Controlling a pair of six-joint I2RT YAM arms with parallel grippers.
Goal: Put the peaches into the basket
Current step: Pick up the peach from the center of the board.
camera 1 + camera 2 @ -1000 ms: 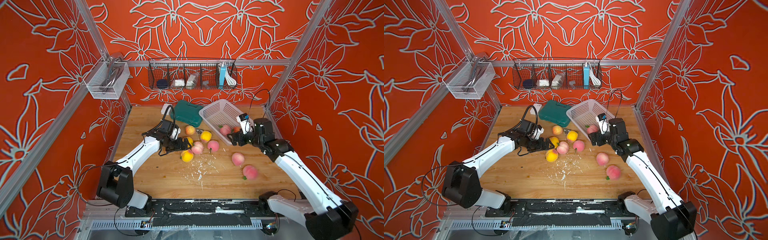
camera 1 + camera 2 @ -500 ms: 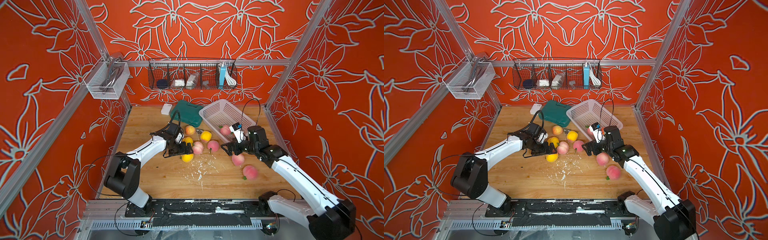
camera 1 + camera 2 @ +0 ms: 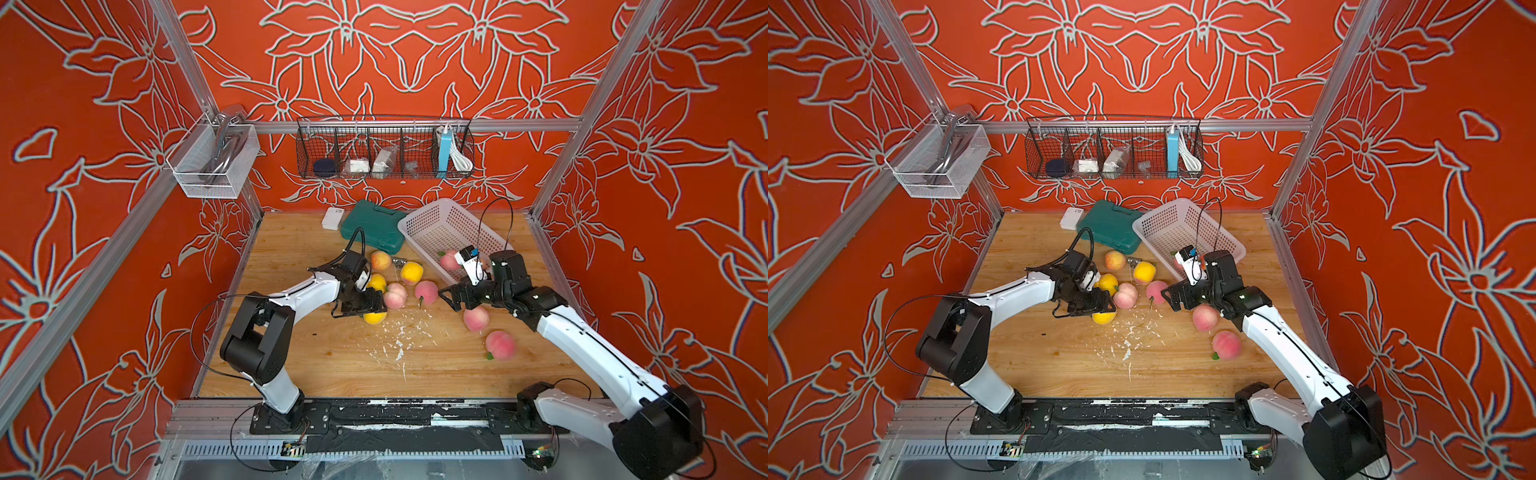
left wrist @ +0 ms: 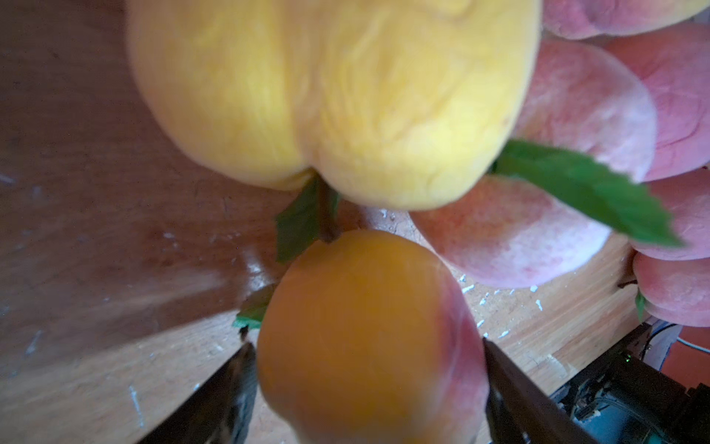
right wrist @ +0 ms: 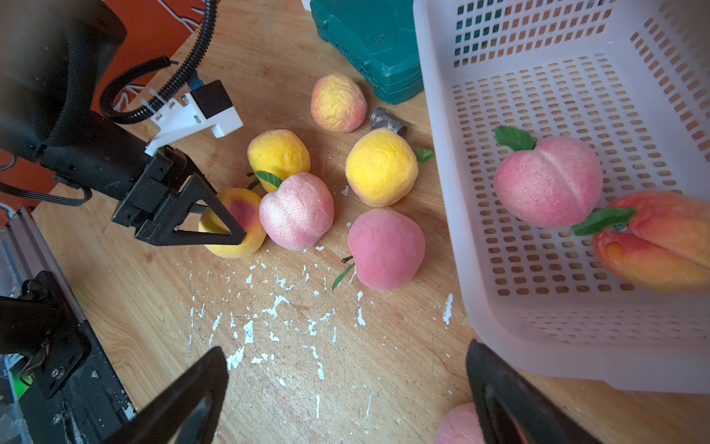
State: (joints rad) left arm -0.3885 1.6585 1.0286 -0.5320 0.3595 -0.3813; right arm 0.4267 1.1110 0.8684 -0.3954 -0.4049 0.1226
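While the left claw point(image 3: 372, 306) pinches a yellow-orange peach point(image 4: 365, 326), the right claw point(image 5: 345, 351) hangs spread.

Both arms are leaning in low, left gripper point(image 4: 365, 348) pinching an orange peach point(image 4: 361, 303), right gripper point(image 3: 450, 300) hanging wide open.

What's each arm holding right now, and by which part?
Left fingers bracket the blushed yellow-orange peach across its middle; firm grip unclear. Right fingers hold nothing.
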